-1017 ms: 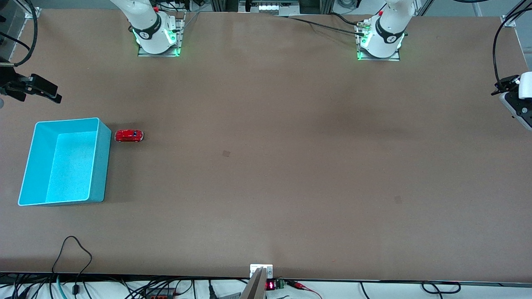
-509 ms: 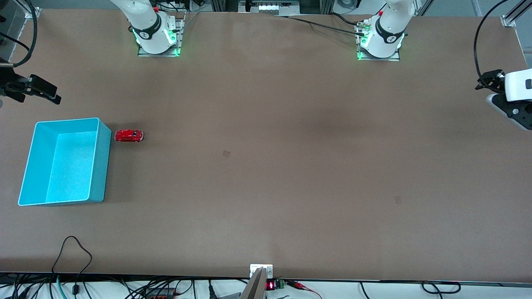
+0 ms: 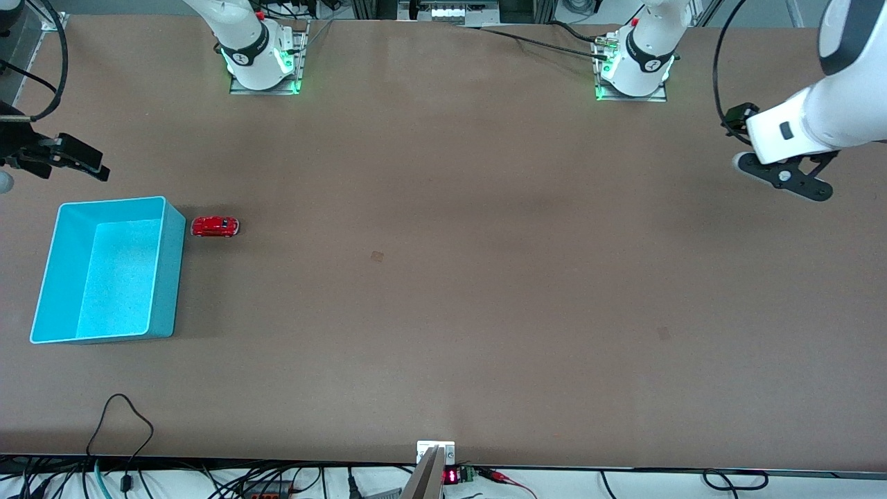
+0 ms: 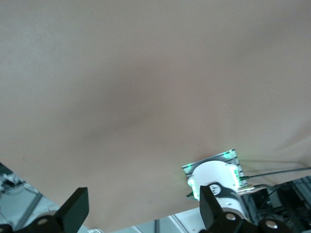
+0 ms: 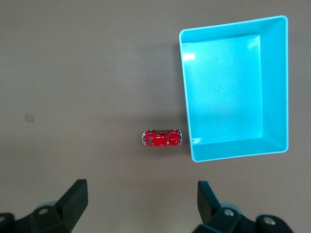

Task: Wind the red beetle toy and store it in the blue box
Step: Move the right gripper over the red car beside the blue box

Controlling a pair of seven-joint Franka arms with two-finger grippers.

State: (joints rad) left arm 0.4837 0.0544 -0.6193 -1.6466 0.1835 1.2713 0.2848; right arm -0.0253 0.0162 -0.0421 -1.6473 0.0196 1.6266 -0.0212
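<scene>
1. Red beetle toy: on the table, left part of the front view, just beside the box's corner at the upper right of the box; unmoved over the last second, not yet wound
2. Blue box: open, empty, left of the front view, nearer the camera than the toy; position unchanged
3. Right gripper: upper left edge of the front view, up in the air above the box's edge of the table; fingers apart, holding nothing; its wrist view shows toy and box below; barely shifted
4. Left gripper: upper right of the front view, fingers apart, empty; has swung inward from the frame edge, though well apart from the toy
</scene>
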